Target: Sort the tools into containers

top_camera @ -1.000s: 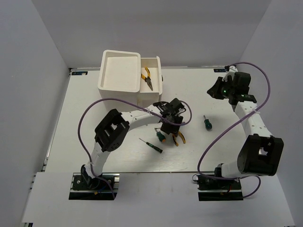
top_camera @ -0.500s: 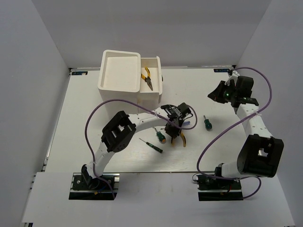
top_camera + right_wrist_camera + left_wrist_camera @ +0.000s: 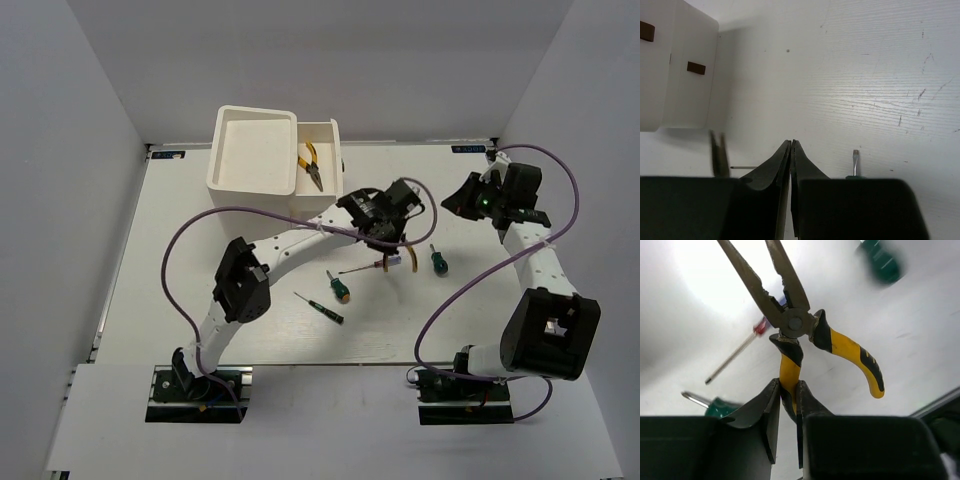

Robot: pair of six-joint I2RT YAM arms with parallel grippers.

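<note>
**Pliers up off the bench**

Lifted within the last second, the yellow-handled pliers [image 3: 792,322] now hang above the bench [image 3: 180,250], and the left arm has swung away from its base, toward the far right. At the far left stands the white box [image 3: 215,150], its side drawer [image 3: 335,135] pulled out with a second pair of pliers [image 3: 310,165] lying inside. Nearer, a thin dark screwdriver [image 3: 320,308] and a green-handled screwdriver [image 3: 341,288] lie on the bench, with a red-handled screwdriver [image 3: 362,270] just beyond them. The left end effector [image 3: 787,387] pinches one yellow handle, the nose pointing away. Right of it lies another green screwdriver [image 3: 437,262]. The right end effector [image 3: 791,146] hovers closed on nothing.
</note>
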